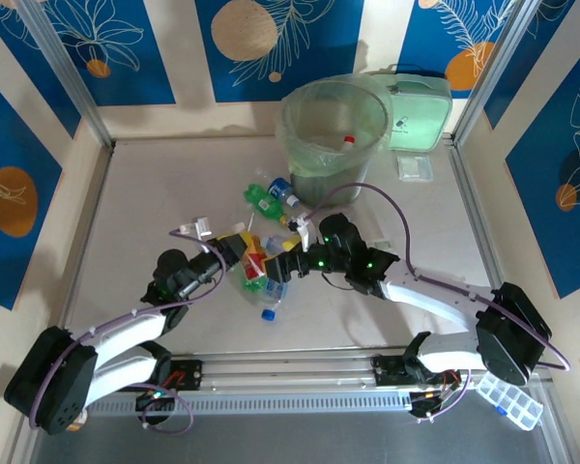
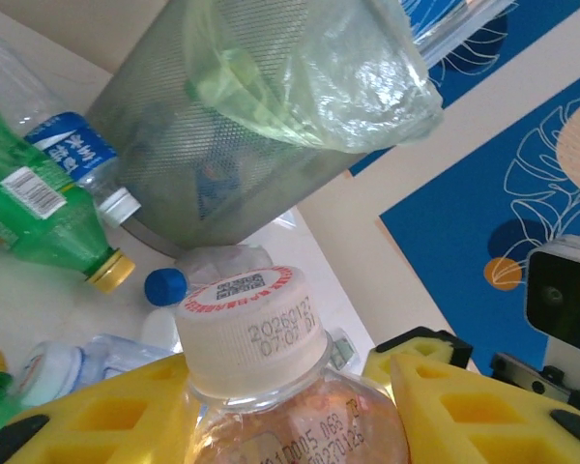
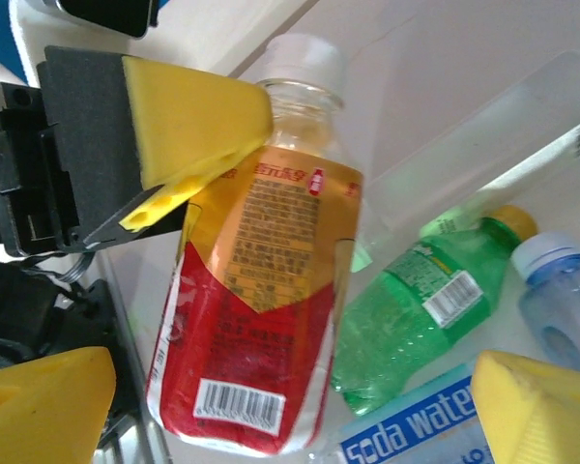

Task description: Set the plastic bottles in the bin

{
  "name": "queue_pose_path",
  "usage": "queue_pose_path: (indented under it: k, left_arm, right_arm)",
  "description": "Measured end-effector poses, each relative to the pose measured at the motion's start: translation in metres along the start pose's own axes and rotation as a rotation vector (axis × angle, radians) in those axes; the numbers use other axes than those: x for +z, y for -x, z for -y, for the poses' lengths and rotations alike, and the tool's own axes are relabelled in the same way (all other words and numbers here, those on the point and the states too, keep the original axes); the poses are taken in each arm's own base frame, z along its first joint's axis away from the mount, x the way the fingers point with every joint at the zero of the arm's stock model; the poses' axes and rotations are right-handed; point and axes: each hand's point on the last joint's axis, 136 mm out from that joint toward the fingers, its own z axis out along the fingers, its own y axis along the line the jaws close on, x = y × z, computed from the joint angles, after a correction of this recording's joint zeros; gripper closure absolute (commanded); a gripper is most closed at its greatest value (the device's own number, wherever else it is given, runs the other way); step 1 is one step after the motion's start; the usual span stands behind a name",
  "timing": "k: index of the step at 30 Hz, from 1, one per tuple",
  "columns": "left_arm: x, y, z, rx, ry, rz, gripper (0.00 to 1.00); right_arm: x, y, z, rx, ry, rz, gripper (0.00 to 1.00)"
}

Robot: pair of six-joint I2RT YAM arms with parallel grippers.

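Left wrist view: the left gripper (image 2: 290, 406) is clamped on the neck of a white-capped bottle (image 2: 251, 324), with yellow pads (image 2: 106, 416) on either side. Just beyond stands the mesh bin (image 2: 222, 164), lined with a bag. The right gripper (image 3: 290, 420) gapes wide around that same bottle's red-labelled base, its pads clear of it. A green bottle (image 3: 416, 309) and a soda water bottle (image 3: 411, 440) lie on the table (image 1: 155, 193). A red-capped bottle (image 1: 348, 141) sits inside the bin.

arms (image 1: 126, 338) white, black | cables (image 1: 367, 188) purple | tool pads (image 2: 464, 406) yellow | LEDs (image 1: 322, 260) green
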Motion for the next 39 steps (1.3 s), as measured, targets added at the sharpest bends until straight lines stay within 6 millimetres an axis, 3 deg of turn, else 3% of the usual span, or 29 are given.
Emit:
queue_pose_path:
  k: [7, 13, 17, 19, 24, 27, 32, 35, 39]
  left_arm:
    - [0.008, -0.007, 0.03, 0.055, -0.085, -0.026, 1.0]
    - [0.012, -0.015, 0.028, 0.067, -0.077, -0.047, 1.0]
    - [0.013, -0.015, 0.029, 0.085, -0.074, -0.043, 1.0]
    - [0.013, -0.014, 0.029, 0.093, -0.074, -0.041, 0.91]
    - [0.012, -0.013, 0.03, 0.111, -0.073, -0.036, 0.42]
    - [0.009, -0.01, 0.035, 0.13, -0.076, -0.025, 0.22]
    - [-0.005, 0.012, 0.048, 0.162, -0.07, 0.063, 0.13]
    - [-0.022, 0.031, 0.051, 0.175, -0.039, 0.154, 0.14]
    - [-0.049, 0.053, 0.03, 0.152, 0.126, 0.271, 0.15]
  right_arm:
    - [0.019, 0.001, -0.016, -0.026, 0.024, -0.051, 0.15]
    - [0.021, -0.007, -0.012, -0.031, -0.008, -0.076, 0.35]
    - [0.021, -0.007, -0.008, -0.026, -0.028, -0.075, 0.42]
    - [0.021, -0.006, -0.008, -0.024, -0.03, -0.073, 0.45]
    - [0.021, -0.005, -0.007, -0.022, -0.031, -0.068, 0.46]
    - [0.02, -0.003, -0.007, -0.023, -0.031, -0.061, 0.46]
    - [0.013, 0.001, -0.002, -0.028, -0.057, -0.038, 0.47]
    - [0.007, 0.008, 0.001, -0.042, -0.095, -0.01, 0.49]
    - [-0.002, 0.013, 0.011, -0.072, -0.177, 0.011, 0.52]
